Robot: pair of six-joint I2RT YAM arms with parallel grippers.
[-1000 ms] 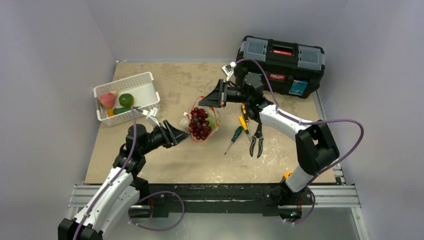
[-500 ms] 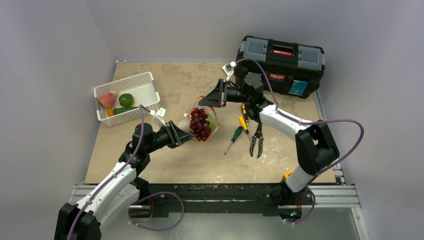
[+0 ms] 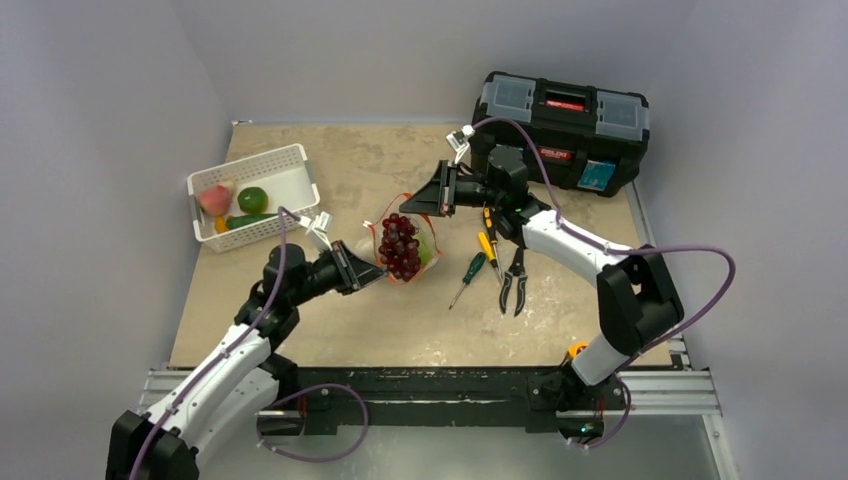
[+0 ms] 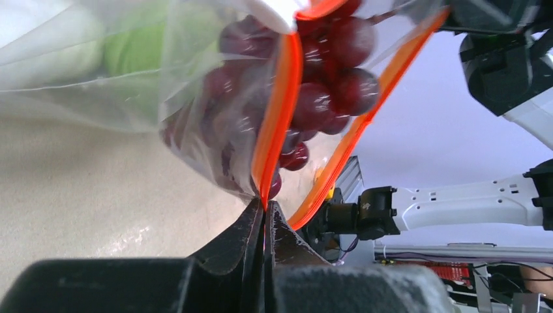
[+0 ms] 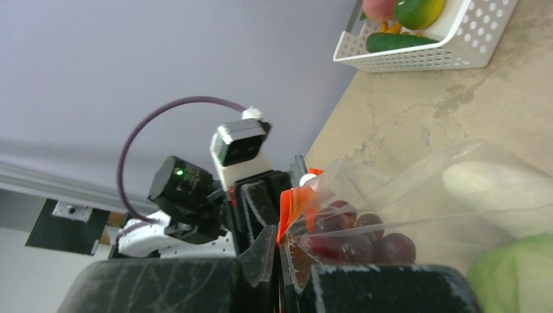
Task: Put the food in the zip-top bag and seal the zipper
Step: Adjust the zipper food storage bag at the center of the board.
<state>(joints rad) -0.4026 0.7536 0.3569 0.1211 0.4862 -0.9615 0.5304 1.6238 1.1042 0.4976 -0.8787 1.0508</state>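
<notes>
Left wrist view: left end effector (image 4: 264,208) pinches zipper (image 4: 274,130); right end effector (image 5: 281,246) likewise; grape bunch (image 4: 314,104) visible inside bag (image 4: 78,85).

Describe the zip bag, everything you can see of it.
The bag is clear, crinkly plastic with an orange-red zipper strip along its mouth. The mouth gapes open, unsealed. Inside are a dark red grape bunch and a pale green item. It sits around the middle of the table. The left claw is pinched shut on one side of the strip, the right claw on the opposite side. Whether its bottom rests on the table is unclear.
</notes>
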